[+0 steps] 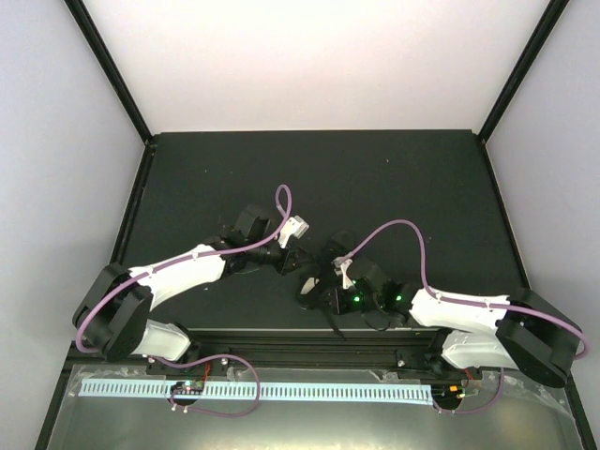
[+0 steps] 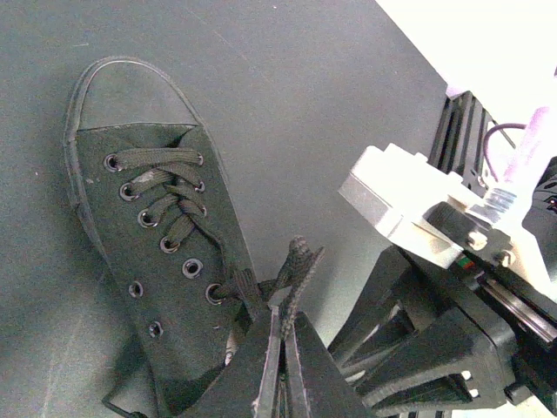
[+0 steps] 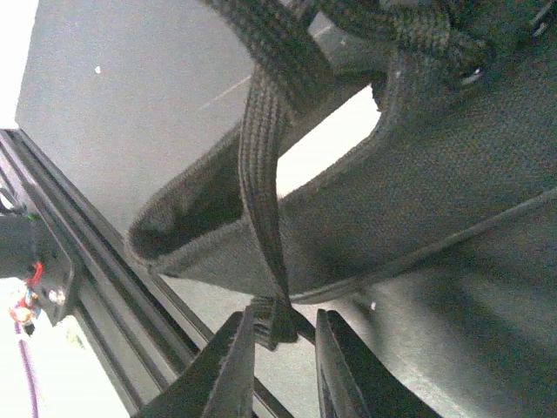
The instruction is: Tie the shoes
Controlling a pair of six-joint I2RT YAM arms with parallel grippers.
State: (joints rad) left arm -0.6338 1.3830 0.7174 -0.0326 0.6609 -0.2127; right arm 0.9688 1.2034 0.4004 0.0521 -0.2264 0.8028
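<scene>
the black shoe (image 2: 165, 261) lies on the counter (image 1: 375, 178) near the middle of its near edge, between the two arms. the left gripper (image 2: 283, 326) is clamped together on a lace end (image 2: 298, 261). the right gripper (image 3: 283, 340) stands slightly apart, the other lace (image 3: 261, 192) hanging down between its fingers (image 3: 231, 370); whether they pinch it is unclear.

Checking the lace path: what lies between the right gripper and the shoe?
Right wrist view: a black lace runs from the shoe to the right gripper, its end between the fingers.
</scene>
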